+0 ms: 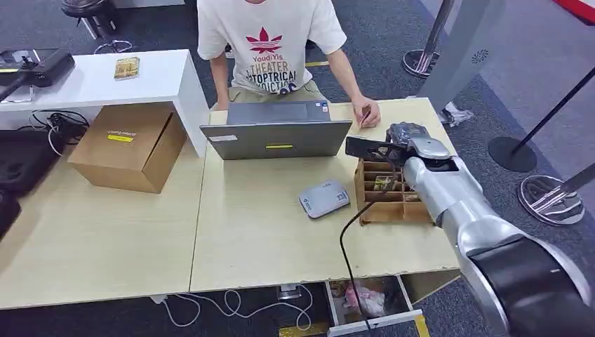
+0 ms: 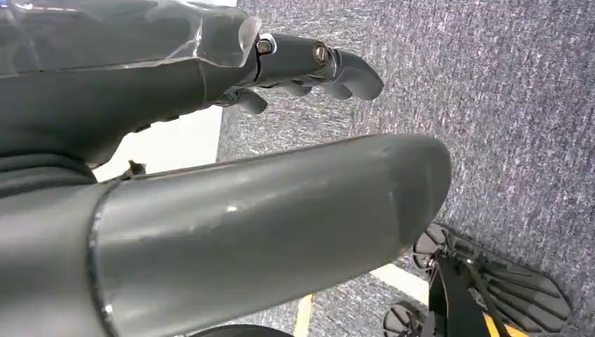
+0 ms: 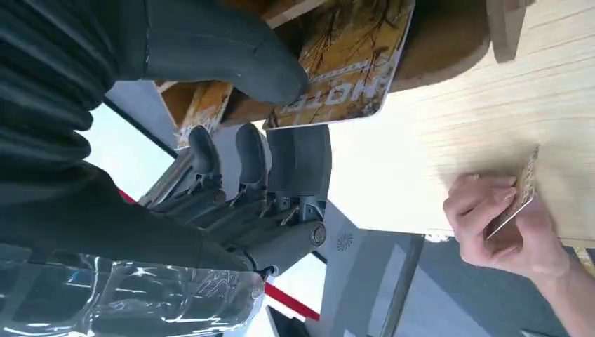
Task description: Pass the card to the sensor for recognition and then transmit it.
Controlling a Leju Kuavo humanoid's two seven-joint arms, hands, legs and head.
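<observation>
Card (image 3: 337, 63) pinched between right hand (image 3: 231, 126) fingers (image 3: 245, 151).

This looks like an office or exhibition hall, perhaps a reception desk. Grey carpet (image 1: 393, 42) covers the floor, and stanchion posts (image 1: 512, 151) stand on round bases. A person sits behind an open laptop (image 1: 277, 137) on pale wooden tables (image 1: 245, 232), with a cardboard box (image 1: 126, 147) nearby.

Sitting on the table (image 1: 266, 246): laptop (image 1: 277, 130), cardboard box (image 1: 128, 146); person (image 1: 270, 49) sitting behind the laptop.
</observation>
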